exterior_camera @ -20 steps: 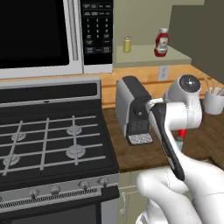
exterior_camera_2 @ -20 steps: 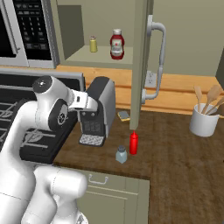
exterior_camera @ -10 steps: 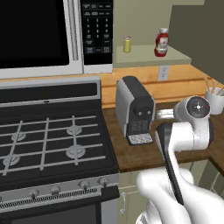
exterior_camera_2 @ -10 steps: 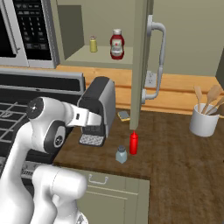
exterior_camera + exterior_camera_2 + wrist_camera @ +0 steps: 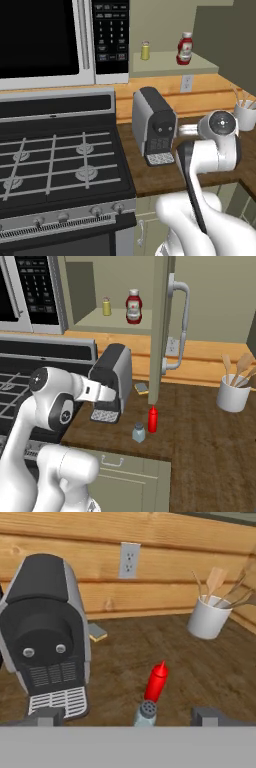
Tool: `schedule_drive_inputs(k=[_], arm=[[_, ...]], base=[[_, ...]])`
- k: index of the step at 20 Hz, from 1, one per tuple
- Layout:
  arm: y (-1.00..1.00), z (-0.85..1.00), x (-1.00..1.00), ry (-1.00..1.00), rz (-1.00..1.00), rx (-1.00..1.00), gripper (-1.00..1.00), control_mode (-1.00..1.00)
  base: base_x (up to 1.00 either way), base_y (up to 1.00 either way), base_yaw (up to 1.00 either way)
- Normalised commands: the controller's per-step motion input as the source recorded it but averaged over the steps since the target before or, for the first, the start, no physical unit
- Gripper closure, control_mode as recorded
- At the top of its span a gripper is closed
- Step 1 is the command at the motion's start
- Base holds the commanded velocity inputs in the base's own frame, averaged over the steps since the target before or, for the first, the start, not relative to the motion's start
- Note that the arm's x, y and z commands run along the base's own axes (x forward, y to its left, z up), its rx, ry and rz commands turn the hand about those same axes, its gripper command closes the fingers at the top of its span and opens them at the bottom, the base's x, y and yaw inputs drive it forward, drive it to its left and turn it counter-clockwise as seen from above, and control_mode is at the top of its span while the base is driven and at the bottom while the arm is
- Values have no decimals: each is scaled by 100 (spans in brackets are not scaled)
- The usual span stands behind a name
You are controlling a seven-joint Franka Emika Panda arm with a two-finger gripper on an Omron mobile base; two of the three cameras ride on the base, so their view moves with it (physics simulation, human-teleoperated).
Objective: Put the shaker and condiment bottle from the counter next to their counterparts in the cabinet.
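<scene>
The shaker (image 5: 138, 432) and the condiment bottle (image 5: 153, 419) stand upright just beside each other near the front edge of the wooden surface (image 5: 210, 436), the shaker a little nearer the edge, the red bottle just behind it. That puts them within easy reach of the arm, and the hand camera looks down on them at a slant: the shaker (image 5: 145, 712) sits between the two dark fingertips of the gripper (image 5: 127, 716), whose jaws stand wide apart with nothing in them. It looks to me like the shaker is being lined up as the first thing to lift.

Their counterparts wait up in the cabinet (image 5: 90, 318): the yellow shaker (image 5: 106, 306) and the wide red bottle (image 5: 133, 306) stand well apart on the pale shelf, which leaves room beside each for its match.

The coffee machine (image 5: 112, 381) is the big neighbour, standing close to the left of the pair, so the hand has little slack on that side. The open cabinet door (image 5: 161, 326) hangs edge-on right above the red bottle, its handle (image 5: 181, 326) jutting out, and I judge a straight lift could meet its lower edge. A small sponge (image 5: 141, 388) lies behind by the backsplash, and a white utensil crock (image 5: 233, 395) stands well off to the right, out of the way.
</scene>
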Motion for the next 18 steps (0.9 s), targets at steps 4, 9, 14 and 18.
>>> schedule_drive_inputs(k=[4, 9, 14, 18], arm=[[0, -64, 4, -16, -27, -2, -100, -100], [-1, -65, 15, -5, -37, 0, -100, -100], [0, -82, 17, -8, -29, -3, -100, -100], [0, -75, 15, -15, -15, -3, -100, -100]], base=[[0, 0, 0], [0, 0, 0], [0, 0, 0], [0, 0, 0]])
